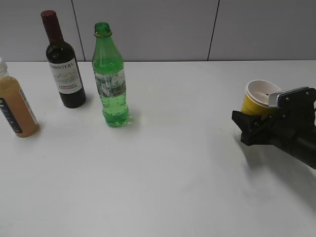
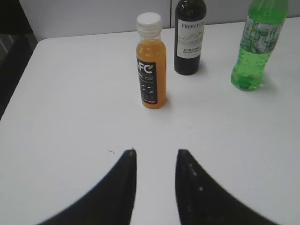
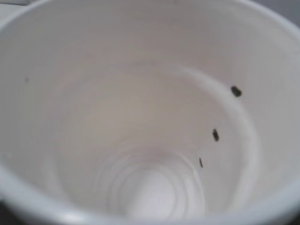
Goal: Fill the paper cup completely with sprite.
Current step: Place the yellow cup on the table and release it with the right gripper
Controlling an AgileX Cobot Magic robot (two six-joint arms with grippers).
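The paper cup [image 1: 257,96], yellow with a white rim, is at the right, tilted, in the grip of my right gripper [image 1: 251,126]. Its white, empty inside with small dark dots fills the right wrist view [image 3: 140,108] and hides the jaws there. The sprite [image 1: 111,81] is in a capped green bottle that stands upright at the back left, far from the cup. The bottle also shows at the top right of the left wrist view [image 2: 258,47]. My left gripper [image 2: 156,152] is open and empty above the bare table, short of the bottles.
A dark wine bottle [image 1: 64,69] with a red cap stands left of the sprite and also shows in the left wrist view [image 2: 190,37]. An orange juice bottle [image 1: 17,106] stands at the far left, nearest my left gripper [image 2: 151,70]. A grey wall runs behind the white table [image 1: 173,168].
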